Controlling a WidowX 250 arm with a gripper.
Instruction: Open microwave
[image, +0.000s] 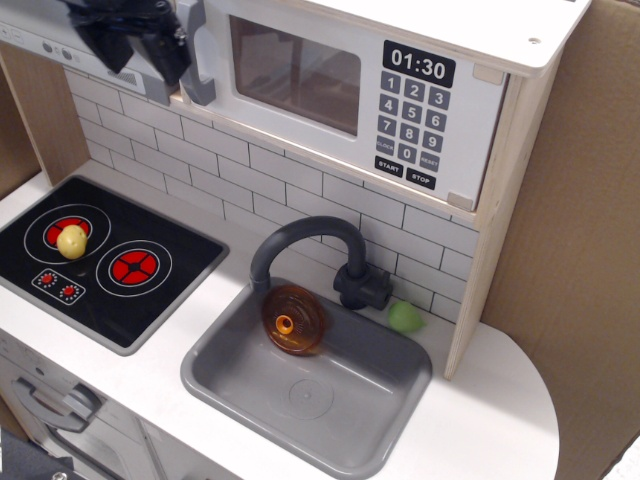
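Your black gripper (135, 45) sits at the upper left corner of the view, partly cut off by the top edge, its 2 dark fingers (165, 55) pointing down with a gap between them, parted and holding nothing. It hangs just left of the grey bar handle (196, 55) of the white wooden toy microwave (350, 90); you cannot tell from this angle whether a finger touches the handle. The microwave sits high on the shelf above the white tiled wall, door flush and closed, clear window (295, 75) facing out, black keypad (410, 125) and a clock reading 01:30 (419, 66) to its right. Below, note 1 orange disc (293, 319) in the grey sink (305, 385), 1 green ball (405, 317) behind it, and 1 yellow ball (72, 241) on the black hob (105, 265).
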